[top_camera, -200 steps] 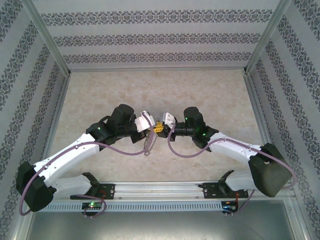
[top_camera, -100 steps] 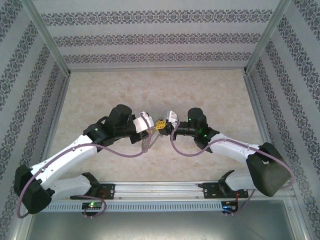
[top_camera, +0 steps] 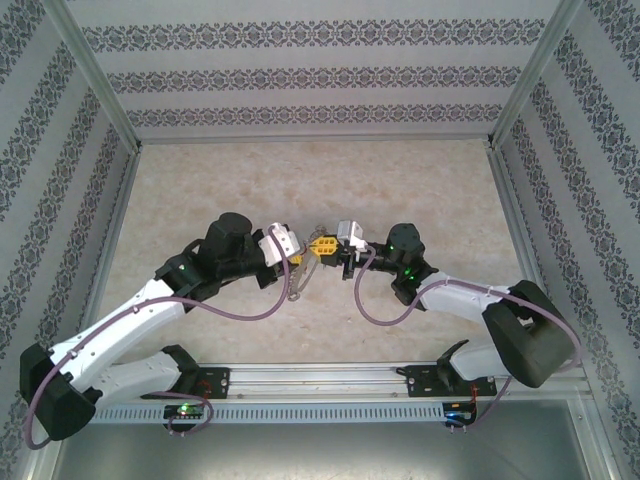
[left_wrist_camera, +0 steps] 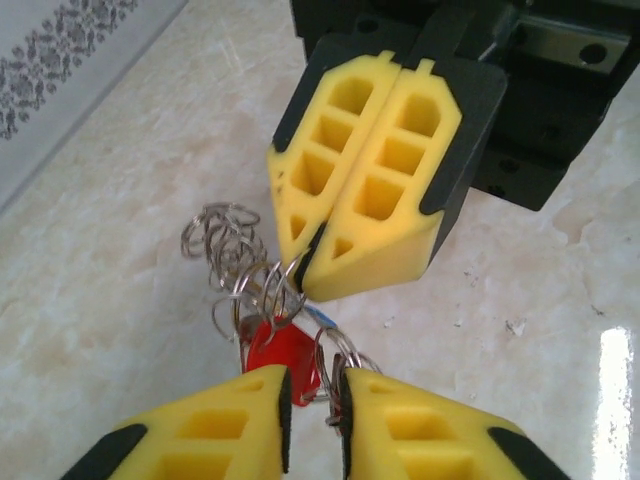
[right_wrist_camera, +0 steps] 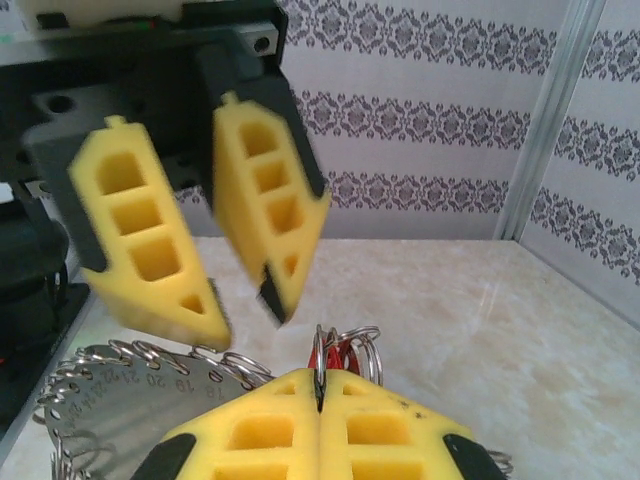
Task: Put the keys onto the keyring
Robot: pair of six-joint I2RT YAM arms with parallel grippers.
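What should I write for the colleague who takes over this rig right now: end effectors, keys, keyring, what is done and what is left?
Left end effector: open, jaws apart with the red key beyond their tips, not clamped on it.
Right end effector: shut, pinching one wire loop of the keyring.
Things: keyring and red key sit bunched between the two end effectors, over the middle of the table.
Done: the keyring is gripped. Whether the red key is already threaded cannot be told.
Left: check the red key and thread it if needed. I cannot make out any other keys.
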